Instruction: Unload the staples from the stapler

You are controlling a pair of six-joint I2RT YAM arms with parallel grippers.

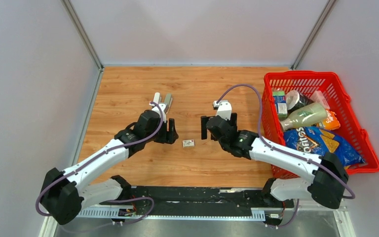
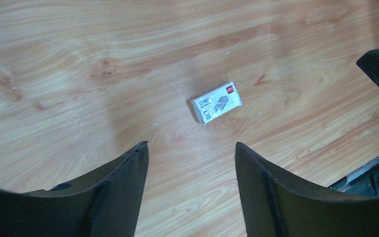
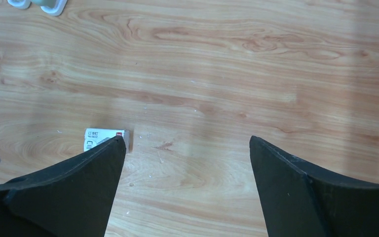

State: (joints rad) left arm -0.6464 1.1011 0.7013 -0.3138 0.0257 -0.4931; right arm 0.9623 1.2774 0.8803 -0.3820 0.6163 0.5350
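Both wide open and holding nothing: left tool (image 1: 171, 131) and right tool (image 1: 219, 124) hover over the wooden surface (image 1: 128, 89). A white staple box (image 1: 188, 143) lies between them. What look like two small staplers (image 1: 156, 98) sit just beyond the left tool.
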